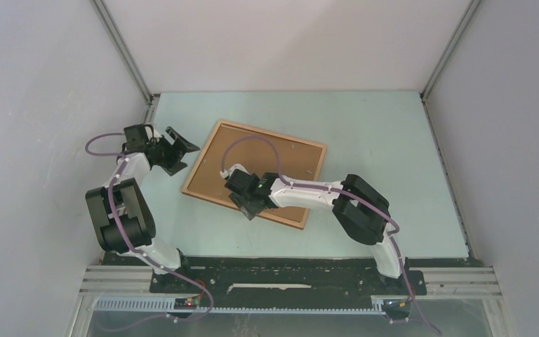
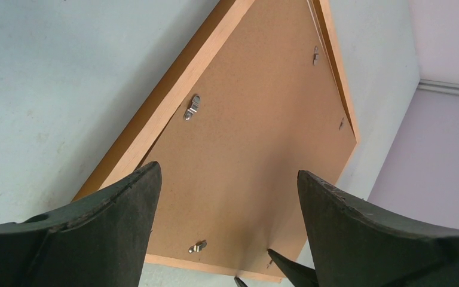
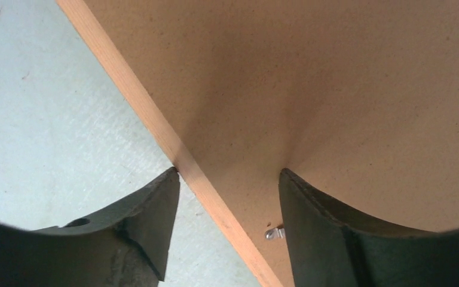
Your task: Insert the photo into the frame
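Observation:
The frame (image 1: pixel 200 158) lies face down on the table, with a plain brown backing board (image 1: pixel 298 161) set inside its light wooden rim (image 2: pixel 173 101). The photo is hidden. My left gripper (image 1: pixel 182 153) hangs open just off the frame's left corner, nothing between its fingers (image 2: pixel 228 169). My right gripper (image 1: pixel 247 209) is open and straddles the near rim (image 3: pixel 131 98). In the right wrist view (image 3: pixel 228 171) one fingertip is at the rim's outer edge over the table. The other rests on the board (image 3: pixel 311 78) beside a small metal turn clip (image 3: pixel 273 233).
Metal turn clips (image 2: pixel 192 107) sit around the board's edge. The right arm's purple cable (image 1: pixel 253 140) loops over the board. White enclosure walls (image 1: pixel 56 84) stand close to the left, behind and to the right. The pale green table (image 1: pixel 372 133) is bare right of the frame.

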You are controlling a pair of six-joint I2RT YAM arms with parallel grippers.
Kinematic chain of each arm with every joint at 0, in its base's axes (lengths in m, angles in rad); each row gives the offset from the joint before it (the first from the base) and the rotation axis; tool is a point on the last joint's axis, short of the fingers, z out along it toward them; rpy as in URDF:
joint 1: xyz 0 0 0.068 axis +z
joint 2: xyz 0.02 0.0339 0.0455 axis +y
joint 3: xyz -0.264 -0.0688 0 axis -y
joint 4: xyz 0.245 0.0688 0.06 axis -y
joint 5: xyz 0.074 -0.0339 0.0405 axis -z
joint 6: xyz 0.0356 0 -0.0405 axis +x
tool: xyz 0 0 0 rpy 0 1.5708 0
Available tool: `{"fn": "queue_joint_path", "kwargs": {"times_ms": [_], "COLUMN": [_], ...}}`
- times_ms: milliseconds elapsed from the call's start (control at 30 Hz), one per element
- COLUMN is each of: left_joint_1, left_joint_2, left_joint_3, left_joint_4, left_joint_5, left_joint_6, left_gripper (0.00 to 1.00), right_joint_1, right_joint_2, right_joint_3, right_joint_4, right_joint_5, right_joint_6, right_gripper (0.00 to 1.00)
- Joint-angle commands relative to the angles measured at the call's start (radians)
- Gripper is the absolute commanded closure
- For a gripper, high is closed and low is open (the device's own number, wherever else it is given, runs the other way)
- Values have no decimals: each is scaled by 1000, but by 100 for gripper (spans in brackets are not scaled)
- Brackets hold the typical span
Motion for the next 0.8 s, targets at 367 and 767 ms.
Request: {"fn": "queue_joint_path", "kwargs": {"times_ms": [367,767], "left_joint_1": [-5,-5], "left_joint_2": [61,152], "left_joint_3": [64,87], "left_joint_4": [-7,-28], "left_joint_5": [-9,-26], "left_joint_6": [17,18], "left_gripper": [10,9], "right_joint_1": [-15,-20], "right_joint_2": [-33,-7], "right_joint_3": [47,81], "right_joint_4": [33,52], "right_joint_5": [26,13], "right_joint_6": [-2,-11], "right_gripper": [28,26]}}
